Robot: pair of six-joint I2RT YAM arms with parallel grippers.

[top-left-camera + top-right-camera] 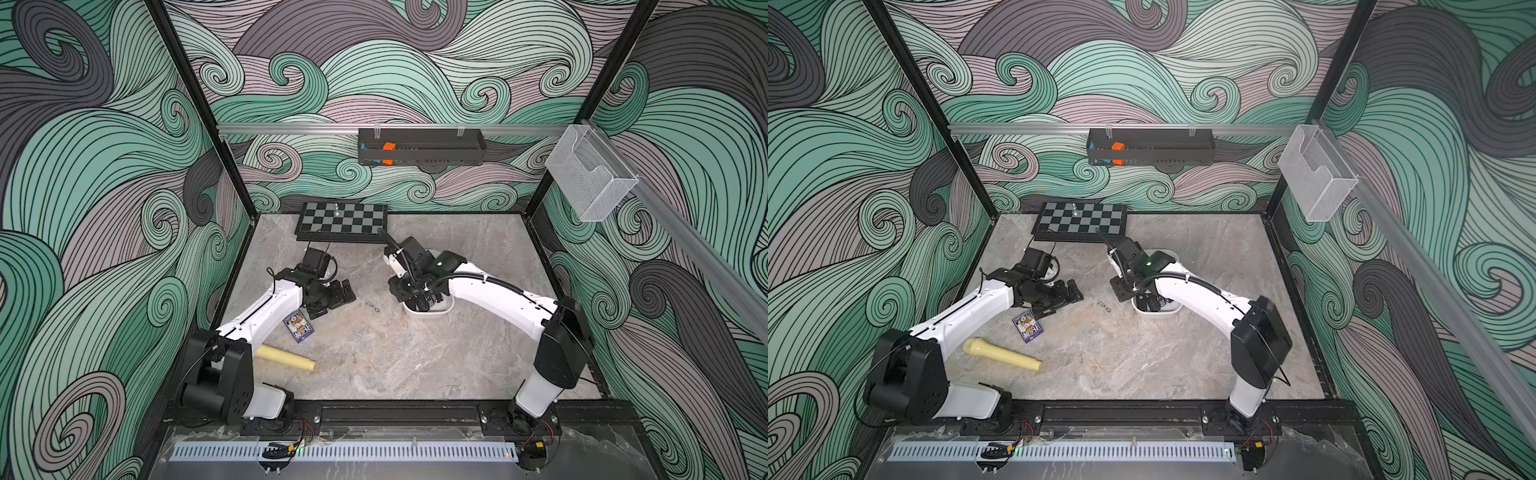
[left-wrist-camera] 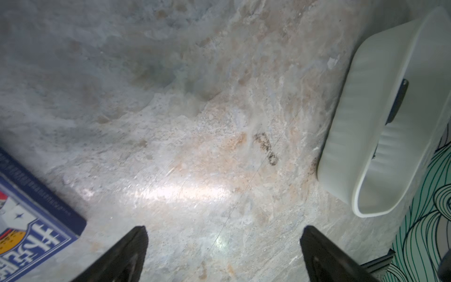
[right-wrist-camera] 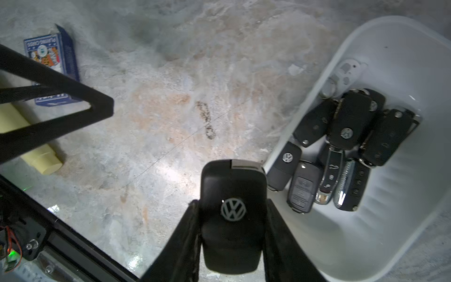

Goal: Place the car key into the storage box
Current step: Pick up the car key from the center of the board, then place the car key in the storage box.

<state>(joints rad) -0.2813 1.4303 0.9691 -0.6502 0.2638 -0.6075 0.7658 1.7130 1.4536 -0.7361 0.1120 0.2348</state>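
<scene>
My right gripper [image 3: 231,202] is shut on a black car key [image 3: 233,219] with a VW badge, gripping it by its two long sides. The key hangs above the table right at the near rim of the white storage box [image 3: 390,232], in which several other black key fobs [image 3: 349,122] lie. In both top views the right gripper [image 1: 422,301] reaches down at the box [image 1: 434,311], and the key itself is hidden there. My left gripper [image 2: 224,229] stands open over bare table, well apart from the box [image 2: 361,122].
A blue playing-card pack [image 1: 298,326] and a pale yellow cylinder [image 1: 286,357] lie by the left arm. A chessboard [image 1: 343,219] sits at the back. On the walls hang a black tray [image 1: 422,146] and a clear basket [image 1: 590,174]. A small dark stain on the table lies between the grippers.
</scene>
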